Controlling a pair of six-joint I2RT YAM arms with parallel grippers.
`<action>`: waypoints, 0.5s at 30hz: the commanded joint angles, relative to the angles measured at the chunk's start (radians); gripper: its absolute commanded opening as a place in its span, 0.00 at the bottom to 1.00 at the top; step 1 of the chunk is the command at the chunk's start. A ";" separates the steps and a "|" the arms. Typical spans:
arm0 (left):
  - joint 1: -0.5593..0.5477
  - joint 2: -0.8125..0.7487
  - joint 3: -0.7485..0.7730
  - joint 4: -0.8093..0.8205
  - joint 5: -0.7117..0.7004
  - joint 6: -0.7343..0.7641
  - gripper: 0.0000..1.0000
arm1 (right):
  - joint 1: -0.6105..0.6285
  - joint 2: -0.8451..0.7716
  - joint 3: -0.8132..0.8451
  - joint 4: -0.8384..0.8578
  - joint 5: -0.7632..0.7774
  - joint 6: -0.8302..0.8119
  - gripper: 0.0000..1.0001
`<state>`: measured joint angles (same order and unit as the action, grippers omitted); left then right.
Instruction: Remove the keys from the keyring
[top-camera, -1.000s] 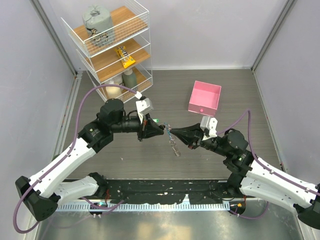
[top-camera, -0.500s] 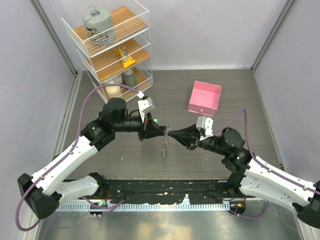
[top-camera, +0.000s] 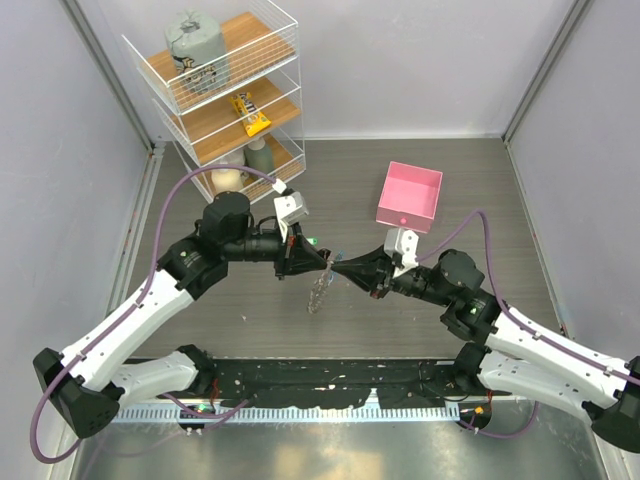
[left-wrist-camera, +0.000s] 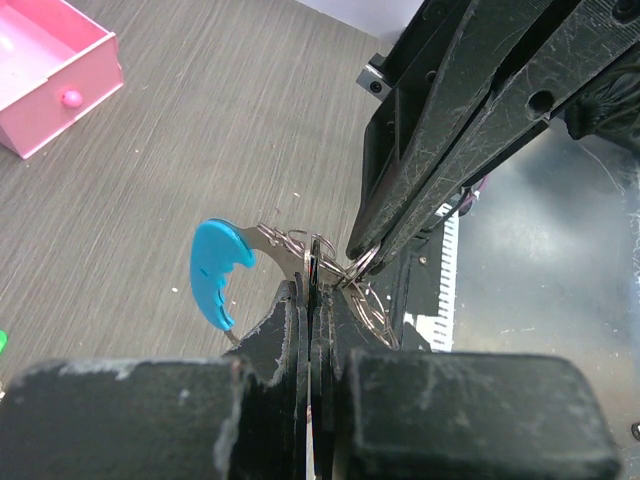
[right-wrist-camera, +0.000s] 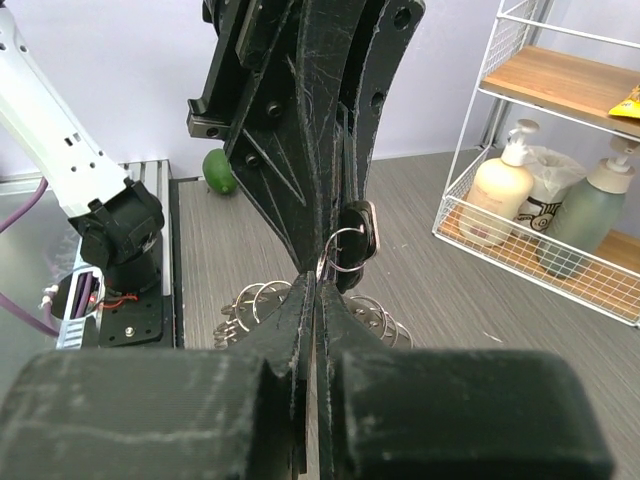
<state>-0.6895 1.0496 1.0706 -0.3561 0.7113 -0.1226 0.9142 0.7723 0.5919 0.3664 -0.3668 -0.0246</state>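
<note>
The grey wood-grain table (top-camera: 500, 190) carries a pink box (top-camera: 405, 217) and a white wire shelf (top-camera: 283, 108).

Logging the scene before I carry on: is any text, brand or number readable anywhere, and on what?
No text is readable.
Yellow packet: print too small to read.
Grey bag: label blurred.
Pump bottles: no legible label.
Keyring's blue tab: blank on the side shown.

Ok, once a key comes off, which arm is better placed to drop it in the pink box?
Likely right. The pink box lies just beyond the right gripper, on its side; the left gripper would need to cross over. Both are shut on the keys.
</note>
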 joint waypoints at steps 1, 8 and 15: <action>0.008 -0.014 0.045 0.028 -0.006 0.018 0.00 | 0.006 0.016 0.069 -0.021 -0.041 -0.011 0.05; 0.008 -0.014 0.065 -0.066 -0.047 0.083 0.00 | 0.006 0.070 0.180 -0.237 -0.026 -0.078 0.05; 0.008 -0.033 0.087 -0.142 -0.110 0.155 0.00 | 0.009 0.110 0.246 -0.407 -0.035 -0.130 0.05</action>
<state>-0.6853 1.0431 1.0969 -0.4717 0.6506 -0.0341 0.9142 0.8669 0.7658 0.0715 -0.3729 -0.1074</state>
